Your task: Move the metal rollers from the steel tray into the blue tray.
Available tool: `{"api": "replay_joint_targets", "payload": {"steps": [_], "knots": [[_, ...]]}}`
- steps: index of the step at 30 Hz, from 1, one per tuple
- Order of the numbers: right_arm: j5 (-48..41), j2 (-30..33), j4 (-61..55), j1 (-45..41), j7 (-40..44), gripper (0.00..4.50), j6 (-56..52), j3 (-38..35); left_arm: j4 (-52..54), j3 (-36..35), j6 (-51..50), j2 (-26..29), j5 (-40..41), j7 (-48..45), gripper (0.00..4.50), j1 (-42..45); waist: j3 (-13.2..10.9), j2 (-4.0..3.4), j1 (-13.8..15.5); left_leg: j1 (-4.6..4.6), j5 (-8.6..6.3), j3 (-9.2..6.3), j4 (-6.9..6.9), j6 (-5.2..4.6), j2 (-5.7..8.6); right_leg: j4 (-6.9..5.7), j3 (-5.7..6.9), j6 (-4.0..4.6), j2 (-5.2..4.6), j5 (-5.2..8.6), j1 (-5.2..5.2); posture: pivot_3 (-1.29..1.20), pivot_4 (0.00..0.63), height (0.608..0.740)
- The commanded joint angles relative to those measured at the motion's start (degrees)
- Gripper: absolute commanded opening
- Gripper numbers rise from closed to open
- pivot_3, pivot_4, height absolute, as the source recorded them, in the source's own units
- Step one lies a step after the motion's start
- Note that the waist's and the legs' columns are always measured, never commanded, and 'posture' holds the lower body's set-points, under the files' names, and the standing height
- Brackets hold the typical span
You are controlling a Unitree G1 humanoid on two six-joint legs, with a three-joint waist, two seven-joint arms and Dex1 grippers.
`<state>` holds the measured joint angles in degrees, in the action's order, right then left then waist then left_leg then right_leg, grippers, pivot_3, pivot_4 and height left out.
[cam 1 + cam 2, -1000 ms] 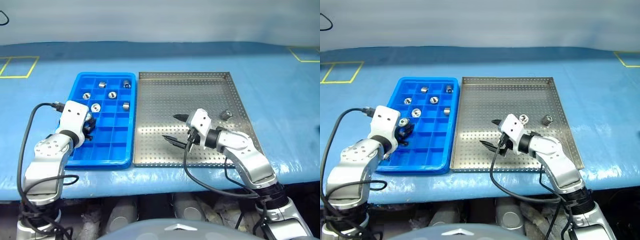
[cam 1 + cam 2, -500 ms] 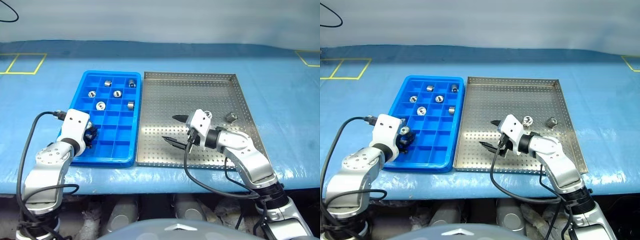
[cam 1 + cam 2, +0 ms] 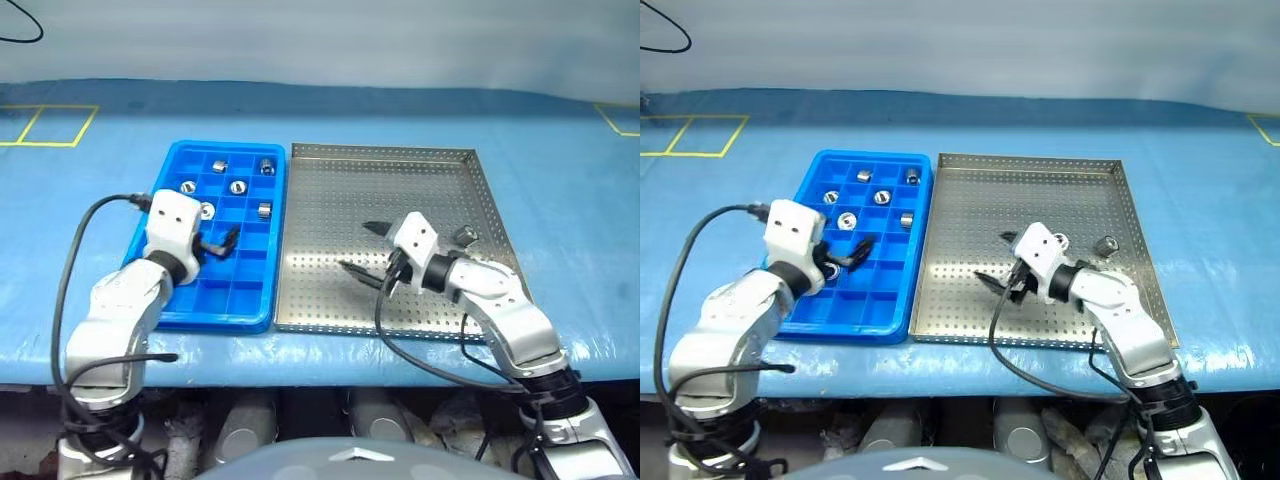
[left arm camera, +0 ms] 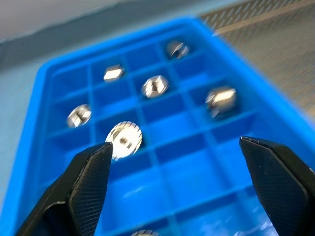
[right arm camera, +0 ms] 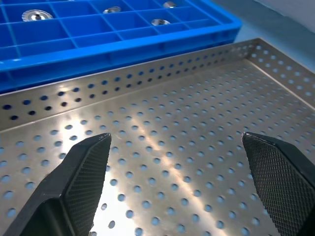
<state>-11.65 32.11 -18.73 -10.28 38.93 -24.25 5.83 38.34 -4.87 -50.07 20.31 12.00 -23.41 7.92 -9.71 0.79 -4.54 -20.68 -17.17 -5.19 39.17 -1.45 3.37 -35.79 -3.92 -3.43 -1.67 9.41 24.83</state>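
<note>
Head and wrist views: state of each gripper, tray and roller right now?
left gripper: open, empty, over the blue tray.
right gripper: open, empty, over the steel tray.
blue tray: flat on the table, rollers lying in separate compartments, near rows mostly empty.
steel tray: flat beside the blue tray.
rollers in the steel tray: two, one lying loose near its right rim, another just behind the right gripper.
</note>
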Motion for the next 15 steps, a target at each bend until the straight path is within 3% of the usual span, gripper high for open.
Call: {"api": "replay_joint_targets", "payload": {"steps": [1, 7, 15], "knots": [[1.0, 3.0, -3.1, 1.5, -2.1, 4.5, -2.1, -5.0, 1.9, 7.4, 7.0, 1.7, 2.5, -6.5, 4.49, 0.2, 0.0, -0.03, -0.3, 0.01, 0.0, 0.04, -0.02, -0.01, 0.0, 0.0, -0.03, 0.01, 0.02, 0.01, 0.02, -0.19, 0.15, 0.74], [-1.2, 4.9, -5.5, 6.0, -2.8, 4.5, -7.6, -8.3, -2.6, 16.4, 14.3, 6.0, 0.6, -11.9, 4.49, 0.7, 0.0, -0.03, -1.4, 0.08, -0.06, 0.16, -0.05, -0.1, -0.1, -0.02, -0.11, 0.05, 0.15, 0.06, 0.0, -0.24, 0.15, 0.74], [-3.4, 2.6, -6.4, 9.8, -4.3, 4.5, -10.4, -8.6, -5.1, 17.4, 16.7, 7.2, 3.4, -15.7, 4.49, 1.5, 0.0, -0.04, -3.5, 0.2, -0.05, 0.24, 0.06, -0.19, -0.08, -0.02, -0.17, -0.34, 0.37, 0.21, -0.18, -0.25, 0.15, 0.74]]}}
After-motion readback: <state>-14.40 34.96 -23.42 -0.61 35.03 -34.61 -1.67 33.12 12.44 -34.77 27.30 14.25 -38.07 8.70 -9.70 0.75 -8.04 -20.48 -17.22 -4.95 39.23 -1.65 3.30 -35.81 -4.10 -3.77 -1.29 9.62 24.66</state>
